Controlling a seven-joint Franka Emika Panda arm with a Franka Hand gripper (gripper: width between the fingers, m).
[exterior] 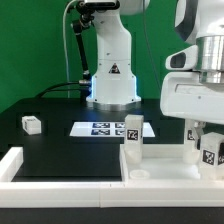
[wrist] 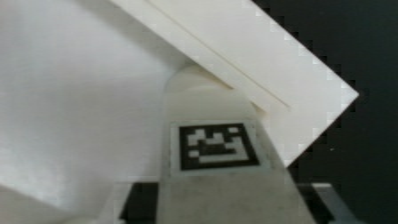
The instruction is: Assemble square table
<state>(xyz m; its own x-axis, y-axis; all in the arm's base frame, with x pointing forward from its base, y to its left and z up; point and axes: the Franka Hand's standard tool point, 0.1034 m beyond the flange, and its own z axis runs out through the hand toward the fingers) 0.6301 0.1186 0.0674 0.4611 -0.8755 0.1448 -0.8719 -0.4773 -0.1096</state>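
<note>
End effector [exterior: 208, 152] grips an upright tagged leg [wrist: 214, 145], fingers [wrist: 317, 198] tight on both its sides, at the exterior view's right over the white square panel [wrist: 89, 110], close to its raised rim. Second leg [exterior: 132, 138] stands upright mid-view. Third leg [exterior: 32, 124] lies far to the exterior view's left on the black surface [exterior: 60, 142], marker board [exterior: 100, 128] between the two.

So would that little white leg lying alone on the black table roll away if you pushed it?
Probably not: the little leg looks blocky with flat sides, so it would likely slide, not roll. It looks like hard plastic, so likely stiff. Being small, it is probably light too.
</note>
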